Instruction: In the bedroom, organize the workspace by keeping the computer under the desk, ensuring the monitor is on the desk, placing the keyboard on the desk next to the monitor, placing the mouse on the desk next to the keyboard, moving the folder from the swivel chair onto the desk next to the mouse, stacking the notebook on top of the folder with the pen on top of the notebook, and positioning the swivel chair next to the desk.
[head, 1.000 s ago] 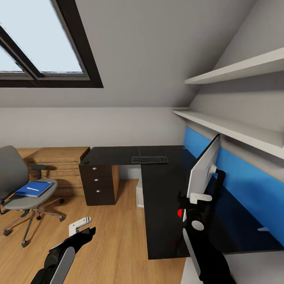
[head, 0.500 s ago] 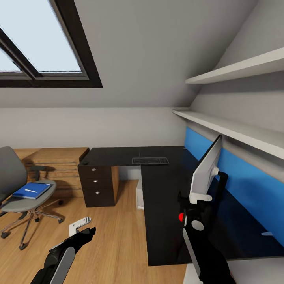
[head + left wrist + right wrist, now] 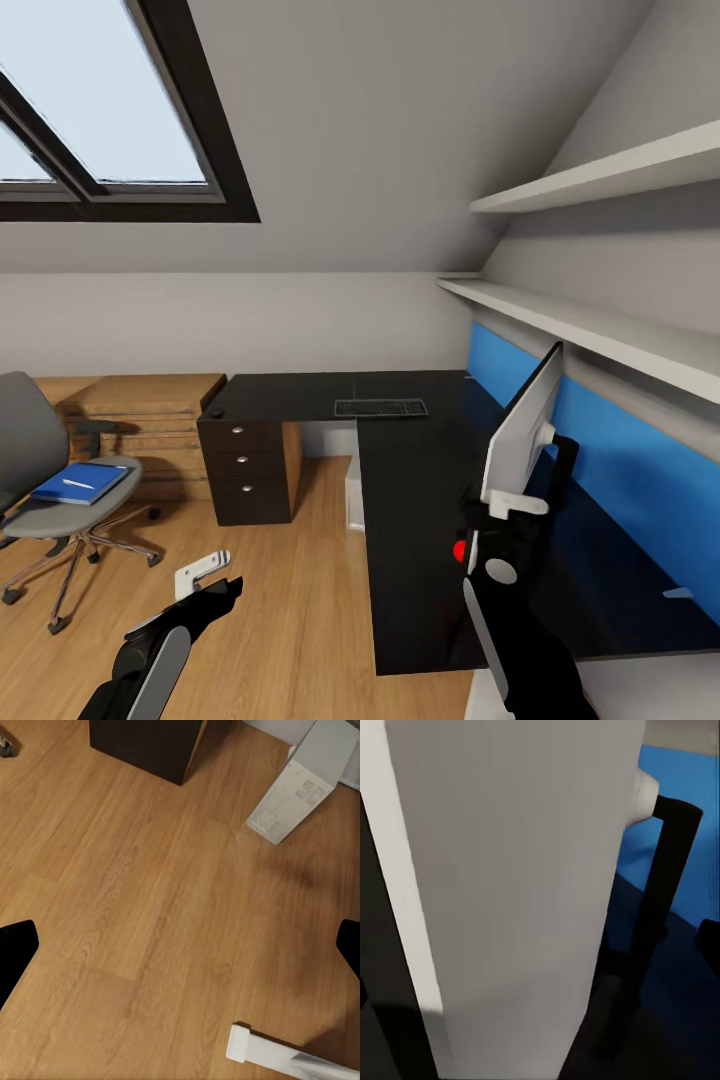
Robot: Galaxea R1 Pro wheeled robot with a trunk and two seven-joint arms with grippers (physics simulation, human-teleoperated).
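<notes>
The white-backed monitor (image 3: 520, 435) stands on its dark stand on the black L-shaped desk (image 3: 420, 480), against the blue wall panel. My right gripper (image 3: 508, 505) sits at the monitor's lower edge. In the right wrist view the monitor's back (image 3: 510, 885) is very close and my fingertips (image 3: 709, 939) are spread wide. The keyboard (image 3: 380, 407) lies on the desk's far part. On the swivel chair (image 3: 40, 470) rests a blue folder (image 3: 80, 482) with a thin white pen on it. The white computer (image 3: 304, 784) stands under the desk. My left gripper (image 3: 205, 572) hangs open over the floor.
A drawer unit (image 3: 245, 465) forms the desk's left end, with a small dark object (image 3: 214, 410) on its corner. A wooden chest (image 3: 140, 415) stands against the back wall. Two white shelves (image 3: 600, 330) run above the desk. Wooden floor (image 3: 150, 907) lies between chair and desk.
The view has shifted a little, so the chair sits further left. My right gripper has edged slightly down and right at the monitor's lower edge. The left arm has not moved.
</notes>
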